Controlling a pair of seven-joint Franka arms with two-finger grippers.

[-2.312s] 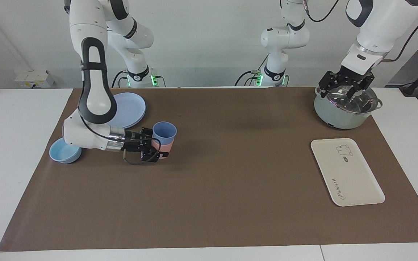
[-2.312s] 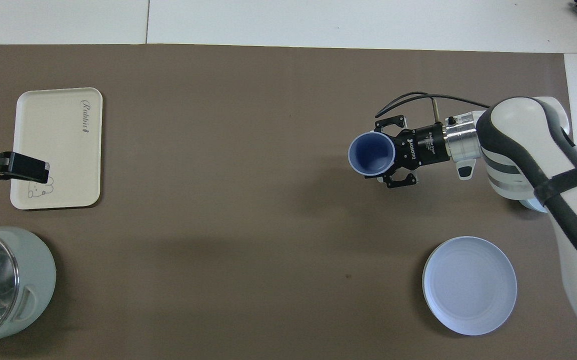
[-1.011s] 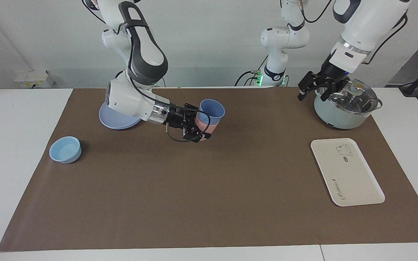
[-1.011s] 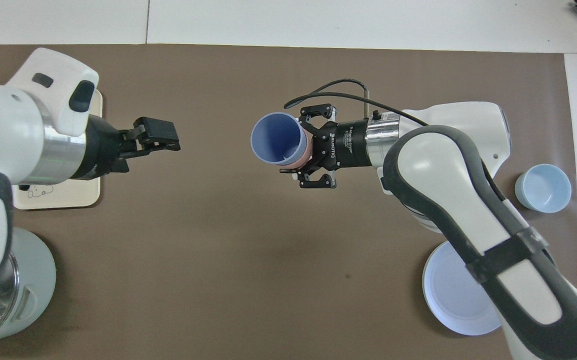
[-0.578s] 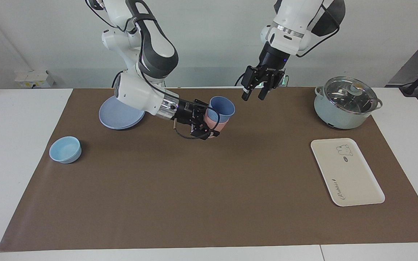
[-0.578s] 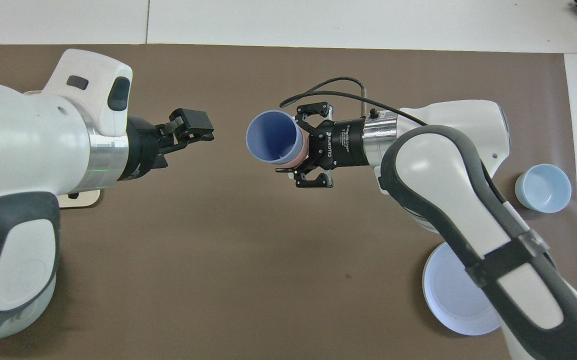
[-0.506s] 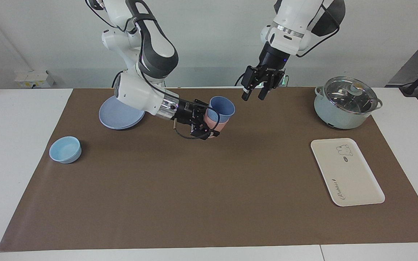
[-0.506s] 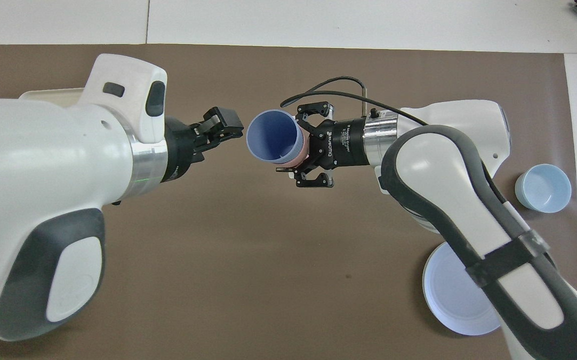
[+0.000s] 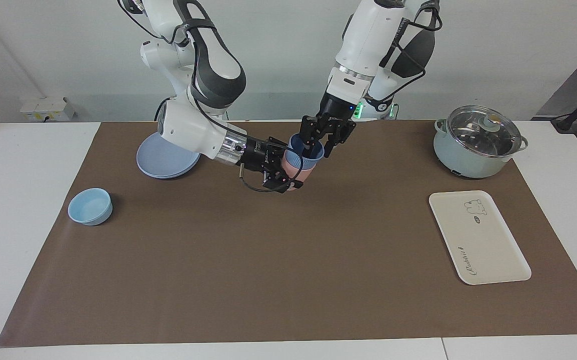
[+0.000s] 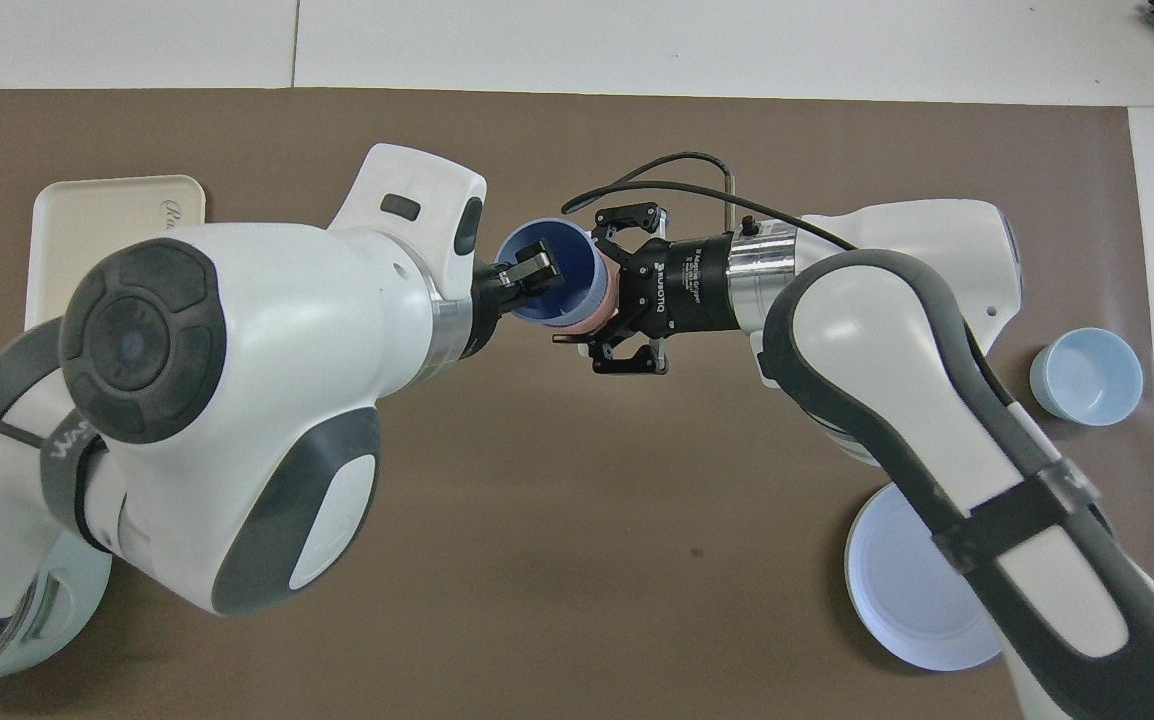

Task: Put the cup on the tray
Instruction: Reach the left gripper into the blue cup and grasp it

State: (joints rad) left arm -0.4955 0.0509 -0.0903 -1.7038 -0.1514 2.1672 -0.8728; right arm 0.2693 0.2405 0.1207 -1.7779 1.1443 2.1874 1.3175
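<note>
1. Right gripper [image 9: 288, 172], over the counter's middle, jaws clamped on pink cup [image 9: 296, 174]; blue cup [image 9: 302, 154] nested inside, tilted.
2. Left gripper [image 9: 321, 142] at blue cup's rim, one finger inside; whether its jaws pinch cannot be told.
3. Tray [image 9: 488, 250] lies bare toward the left arm's end.

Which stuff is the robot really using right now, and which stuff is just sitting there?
Using: blue cup, nested in pink cup; left claw at the blue cup's rim; right claw holding the pink cup.
Just sitting: bowl, plate, pot, tray.
</note>
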